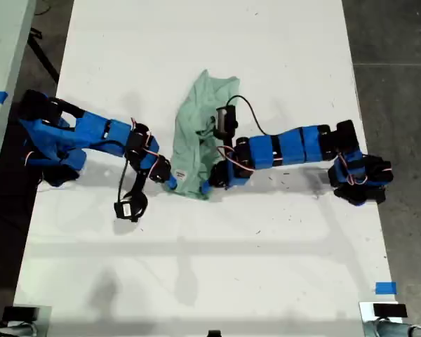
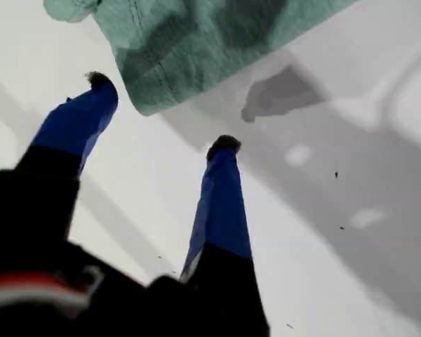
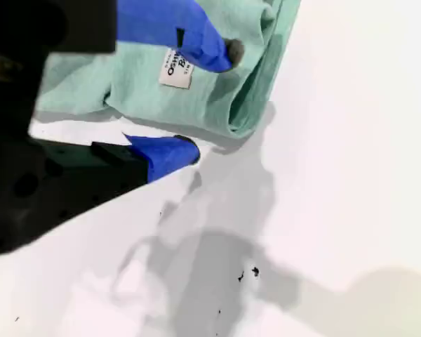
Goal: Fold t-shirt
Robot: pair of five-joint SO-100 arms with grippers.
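Second wrist view: second hand [image 3: 210, 102] parted, straddling t-shirt [image 3: 126, 84] edge; first hand [image 2: 161, 112] spread, empty, just short of cloth.

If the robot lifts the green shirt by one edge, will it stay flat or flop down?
It would probably flop: the t-shirt already lies crumpled in soft folds on the table. It looks thin and light, so it may bunch or slide when pushed.
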